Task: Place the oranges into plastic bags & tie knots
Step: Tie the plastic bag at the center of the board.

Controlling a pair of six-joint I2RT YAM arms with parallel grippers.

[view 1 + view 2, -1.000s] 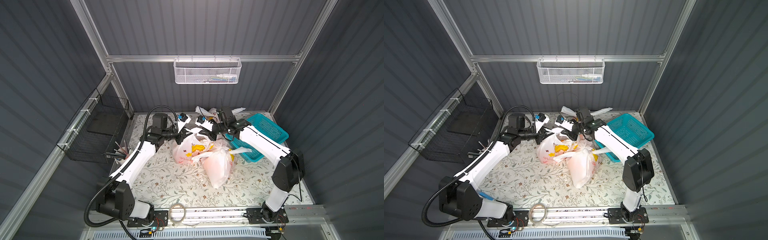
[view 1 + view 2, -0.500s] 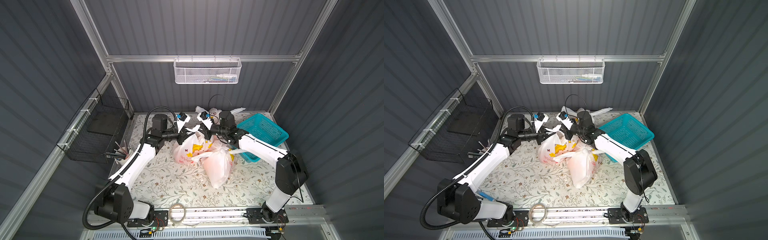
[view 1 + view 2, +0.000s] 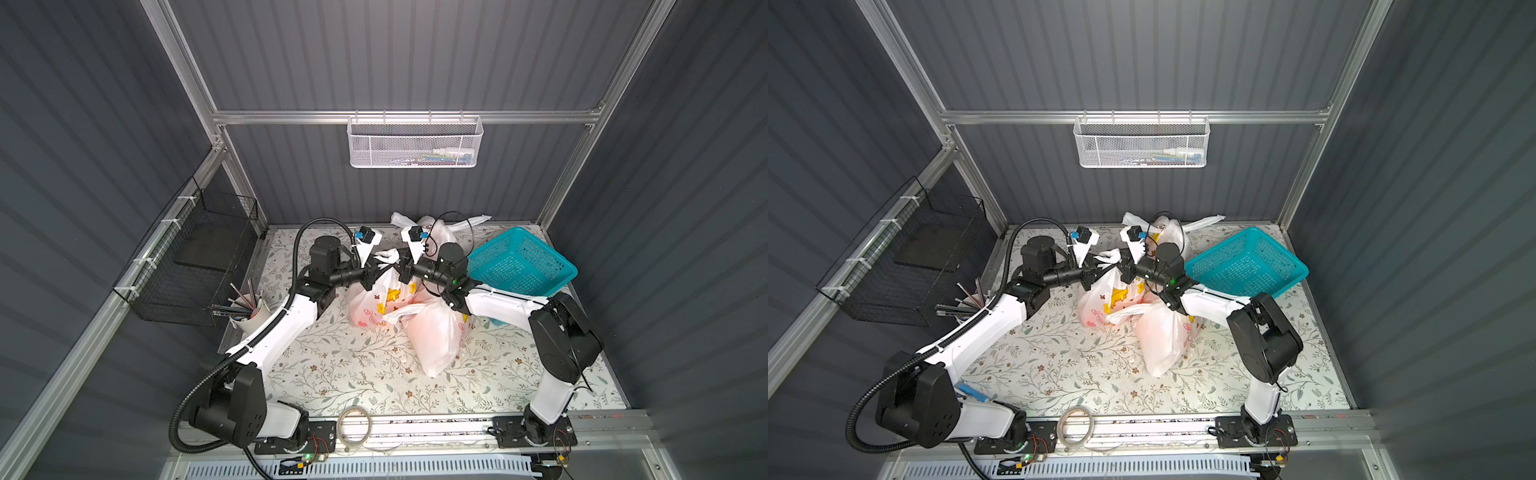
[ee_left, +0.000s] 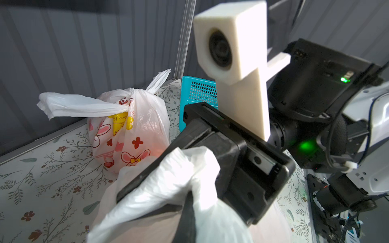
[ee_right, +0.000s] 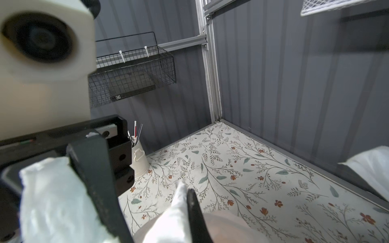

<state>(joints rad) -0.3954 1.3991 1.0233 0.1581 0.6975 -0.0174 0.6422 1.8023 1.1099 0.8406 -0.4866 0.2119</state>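
Observation:
A printed plastic bag [image 3: 380, 301] stands between both arms, mid-table in both top views. Its white handle strips [image 3: 386, 255] bunch above it. My left gripper [image 3: 376, 272] is shut on one strip [image 4: 202, 223]; its dark finger [image 4: 187, 214] crosses the plastic. My right gripper [image 3: 401, 270] faces it, shut on the other strip [image 5: 179, 206]. A second filled bag [image 3: 432, 338] lies in front. A third bag [image 4: 128, 134] stands at the back wall, its knot [image 4: 128, 105] with ears sticking out. The oranges show only as a pink-orange glow through the film.
A teal lattice basket [image 3: 519, 264] sits tilted at the back right, behind my right arm. A white cup of pencils [image 3: 249, 311] stands at the left edge under a black wire basket [image 3: 195, 257]. A white mesh basket [image 3: 415, 141] hangs on the back wall.
My right gripper has swung left and its wrist has turned. The two grippers now stand closer together over the middle bag. Both stay shut on the strips.

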